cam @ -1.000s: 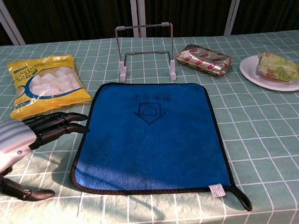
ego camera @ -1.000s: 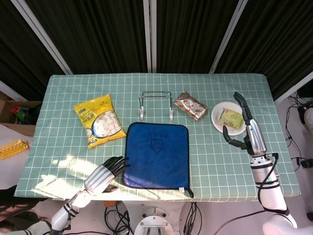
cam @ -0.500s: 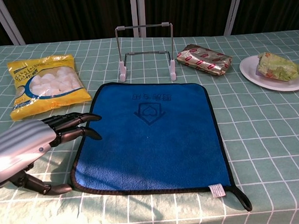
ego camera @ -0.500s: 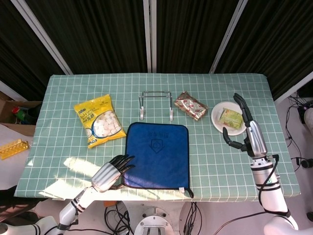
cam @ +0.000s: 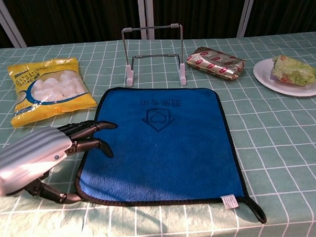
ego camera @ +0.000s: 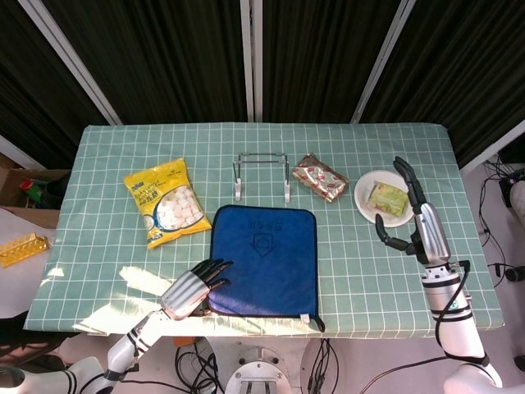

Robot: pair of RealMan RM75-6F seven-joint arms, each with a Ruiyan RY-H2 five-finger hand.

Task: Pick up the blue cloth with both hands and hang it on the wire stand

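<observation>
Left hand closes in on cloth, no grip yet

Cloth [cam: 159,147] lies flat near the front edge of the table [ego camera: 426,144], its far hem just short of the stand [cam: 153,53], which is upright and bare. Left hand [cam: 41,157] hovers at the cloth's left edge, fingers [cam: 93,136] spread and reaching over the hem, thumb low by the near corner; it holds nothing. Right hand [ego camera: 410,215] is well apart from the cloth, raised beside the plate [ego camera: 363,199], fingers apart and empty

By its look the cloth is soft, light terry with a bound black hem and a small loop at the near right corner; it will likely sag and fold as soon as it is lifted, so one hand alone would let it bunch. Best purchase seems to be a pinch on the hem at matching points on the left and right edges, keeping the cloth stretched between both hands so it can drape over the stand's top wire. Snack bag [cam: 47,94] sits close to the left hand's path, and a foil packet [cam: 216,62] lies beside the stand
</observation>
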